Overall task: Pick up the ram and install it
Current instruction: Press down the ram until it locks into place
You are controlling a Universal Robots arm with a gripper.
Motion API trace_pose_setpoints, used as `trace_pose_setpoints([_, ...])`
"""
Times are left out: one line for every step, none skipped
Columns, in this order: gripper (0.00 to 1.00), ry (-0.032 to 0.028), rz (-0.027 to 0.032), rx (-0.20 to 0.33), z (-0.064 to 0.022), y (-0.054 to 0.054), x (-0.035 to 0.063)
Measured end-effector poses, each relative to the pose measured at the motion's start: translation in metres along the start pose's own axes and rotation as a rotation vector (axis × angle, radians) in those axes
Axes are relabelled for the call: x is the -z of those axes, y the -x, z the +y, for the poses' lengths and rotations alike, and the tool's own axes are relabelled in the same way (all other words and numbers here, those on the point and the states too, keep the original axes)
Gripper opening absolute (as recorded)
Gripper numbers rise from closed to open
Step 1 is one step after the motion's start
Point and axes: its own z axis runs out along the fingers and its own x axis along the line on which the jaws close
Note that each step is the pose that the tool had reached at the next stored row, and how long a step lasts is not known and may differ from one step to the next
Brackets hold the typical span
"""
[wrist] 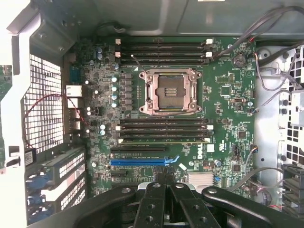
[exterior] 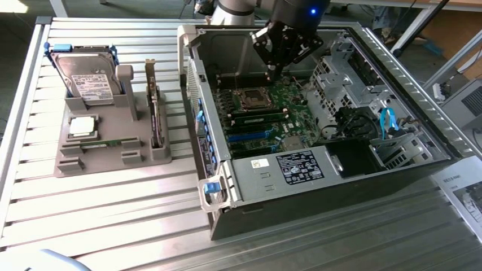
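Gripper (wrist: 164,199) over motherboard (wrist: 223,95), fingers seemingly together, empty; 1 ram (wrist: 164,140) seated.

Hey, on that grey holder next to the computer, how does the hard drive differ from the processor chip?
The hard drive is much larger than the processor chip. The hard drive stands propped on edge, leaning back, while the processor chip lies flat. The hard drive is a rectangle with a white label and blue side rails; the processor chip is a plain silver square. Both sit in the grey holder, outside the case.
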Motion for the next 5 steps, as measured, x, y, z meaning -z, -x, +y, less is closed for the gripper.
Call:
trace_pose_setpoints([0.1, 0.0, 0.0, 0.0, 0.0, 0.0, 0.0])
trace_pose_setpoints([0.1, 0.0001, 0.0, 0.0, 0.0, 0.0, 0.0])
trace_pose_setpoints([0.1, 0.0, -0.0001, 0.0, 0.0, 0.0, 0.0])
trace_pose_setpoints([0.1, 0.0, 0.0, 0.0, 0.0, 0.0, 0.0])
trace_pose_setpoints([0.1, 0.0001, 0.0, 0.0, 0.0, 0.0, 0.0])
